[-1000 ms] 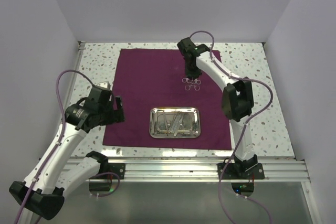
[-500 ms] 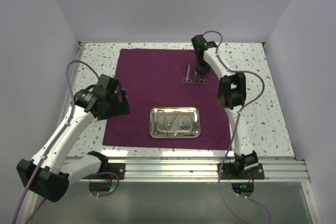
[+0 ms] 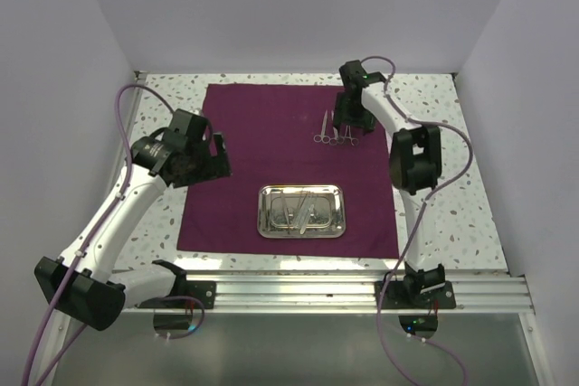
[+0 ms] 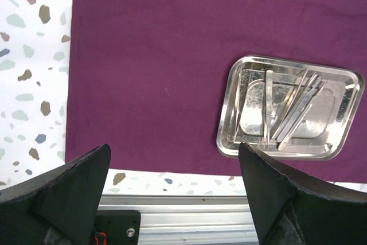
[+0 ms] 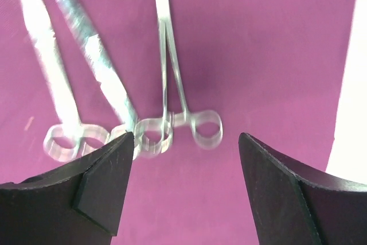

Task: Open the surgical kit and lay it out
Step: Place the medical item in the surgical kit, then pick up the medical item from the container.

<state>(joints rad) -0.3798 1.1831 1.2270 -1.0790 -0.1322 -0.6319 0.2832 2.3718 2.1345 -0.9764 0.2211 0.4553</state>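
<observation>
While the left tool (image 4: pixel 173 156) hangs spread wide over cloth (image 4: pixel 149 55), the right tool (image 5: pixel 183 142) gapes above forceps (image 5: pixel 166 50)

In the right wrist view the ring-handled forceps (image 5: pixel 109 81) are smeared with blur, their tips cut off by the top edge. From overhead the thin tools (image 3: pixel 298 210) in the steel tray (image 3: pixel 263 212) are too small to tell apart.
</observation>
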